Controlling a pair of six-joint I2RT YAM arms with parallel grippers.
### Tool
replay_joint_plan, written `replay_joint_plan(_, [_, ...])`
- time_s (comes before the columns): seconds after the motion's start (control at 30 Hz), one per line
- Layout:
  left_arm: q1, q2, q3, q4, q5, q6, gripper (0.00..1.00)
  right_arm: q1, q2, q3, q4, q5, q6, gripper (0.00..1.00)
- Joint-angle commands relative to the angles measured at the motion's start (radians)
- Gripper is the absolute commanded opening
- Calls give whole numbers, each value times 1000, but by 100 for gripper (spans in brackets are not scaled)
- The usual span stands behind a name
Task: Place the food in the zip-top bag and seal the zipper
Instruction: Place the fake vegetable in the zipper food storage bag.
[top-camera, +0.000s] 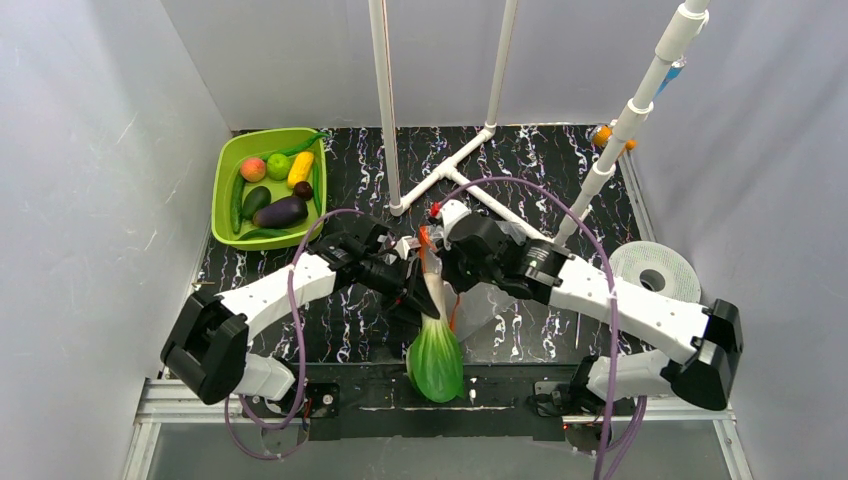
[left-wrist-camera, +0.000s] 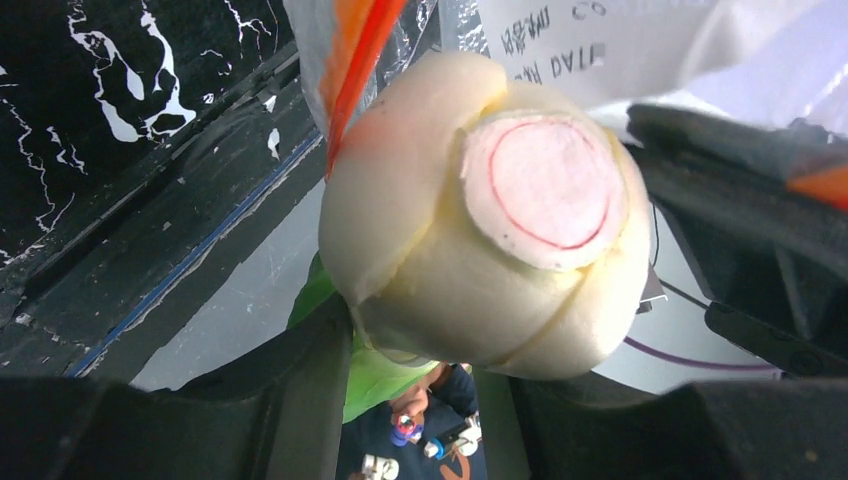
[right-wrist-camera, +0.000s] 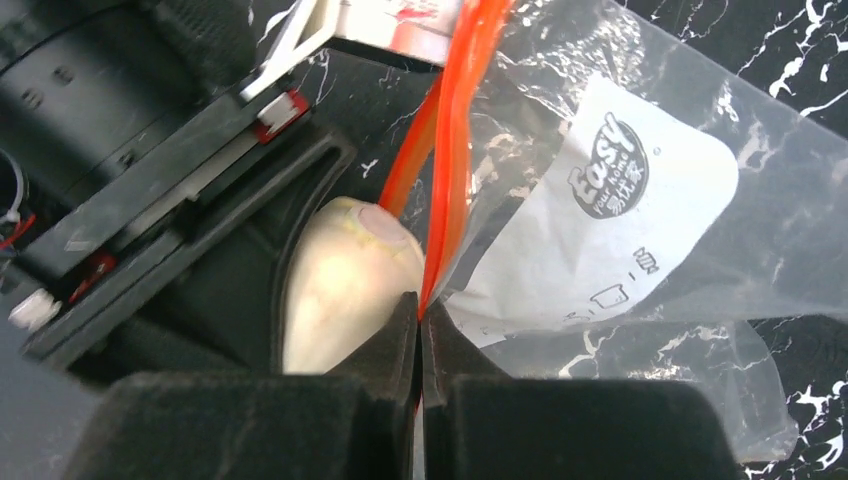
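Observation:
My left gripper (top-camera: 408, 272) (left-wrist-camera: 450, 395) is shut on the white stalk of the leafy green vegetable (top-camera: 436, 355) (left-wrist-camera: 480, 230). Its green leaves hang down past the table's near edge. My right gripper (top-camera: 438, 250) (right-wrist-camera: 420, 318) is shut on the red-orange zipper (right-wrist-camera: 455, 150) (left-wrist-camera: 358, 55) of the clear zip-top bag (right-wrist-camera: 640, 220) (top-camera: 480, 305) (left-wrist-camera: 560, 45). The stalk end (right-wrist-camera: 345, 275) lies against the zipper strip, to the left of the bag. The rest of the food sits in a green tray (top-camera: 226, 160) at the far left: eggplant (top-camera: 280, 212), yellow piece (top-camera: 300, 168), lime-green fruit (top-camera: 278, 165), red-orange fruit (top-camera: 253, 168), green pods (top-camera: 237, 203).
A white pipe frame (top-camera: 445, 170) stands on the black marbled table behind the grippers. A white tape roll (top-camera: 655, 275) lies at the right. An orange-handled screwdriver (top-camera: 603, 135) rests at the far right corner. Grey walls close in both sides.

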Motion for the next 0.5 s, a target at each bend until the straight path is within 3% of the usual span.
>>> replay_joint_plan(0.0, [-7, 27, 9, 49, 49, -5, 0, 38, -109, -88, 174, -121, -80, 1])
replay_joint_plan(0.27, [-55, 45, 4, 41, 67, 13, 0, 36, -181, -143, 202, -168, -215, 1])
replay_joint_plan(0.37, [-74, 60, 3, 46, 66, 14, 0, 36, -184, -147, 221, -270, -253, 1])
replay_joint_plan(0.47, [-77, 38, -1, 50, 6, 10, 0, 36, -152, -124, 178, -278, -263, 1])
